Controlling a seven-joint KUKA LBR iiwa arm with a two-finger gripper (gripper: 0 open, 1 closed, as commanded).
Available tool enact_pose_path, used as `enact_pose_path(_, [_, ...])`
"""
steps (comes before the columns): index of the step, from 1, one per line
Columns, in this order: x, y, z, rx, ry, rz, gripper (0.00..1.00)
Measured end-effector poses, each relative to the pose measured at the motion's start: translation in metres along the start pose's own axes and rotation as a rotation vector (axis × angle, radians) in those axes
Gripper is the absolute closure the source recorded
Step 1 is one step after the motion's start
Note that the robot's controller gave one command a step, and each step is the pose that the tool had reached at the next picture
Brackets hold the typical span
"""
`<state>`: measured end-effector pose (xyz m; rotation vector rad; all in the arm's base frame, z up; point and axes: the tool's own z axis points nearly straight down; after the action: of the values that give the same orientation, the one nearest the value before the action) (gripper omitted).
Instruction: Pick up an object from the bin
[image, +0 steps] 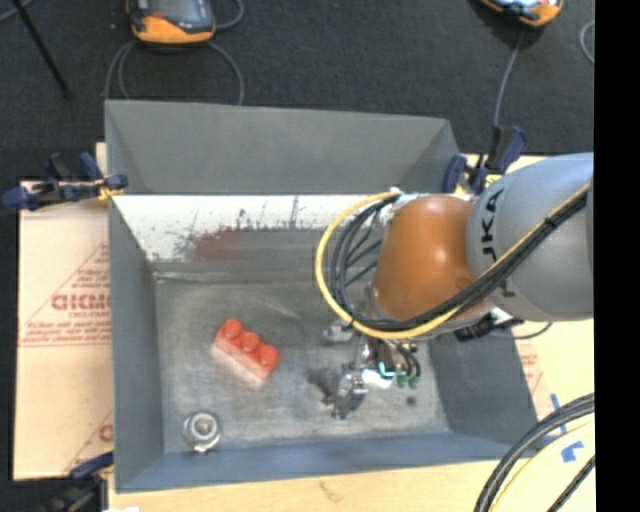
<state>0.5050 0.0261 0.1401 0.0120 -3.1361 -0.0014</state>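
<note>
Pinch the red toy brick (245, 350) across its flat long sides, as it is probably light, rigid, slick plastic, though your gripper's (348, 392) opening can't be told.

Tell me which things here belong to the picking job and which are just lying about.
Job: claw, low in the bin, right of middle; red brick and silver round piece, loose on the bin floor left of the claw, either could be picked.
Lying about: orange gadget and second orange gadget, both outside the bin, beyond its far wall.
</note>
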Motion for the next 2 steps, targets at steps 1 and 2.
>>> enact_pose_path(1, [-0.0079, -0.0068, 0.0696, -0.002, -0.018, 0.040, 0.00])
enact_pose_path(2, [-0.0091, -0.0065, 0.0648, -0.002, -0.019, 0.041, 1.00])
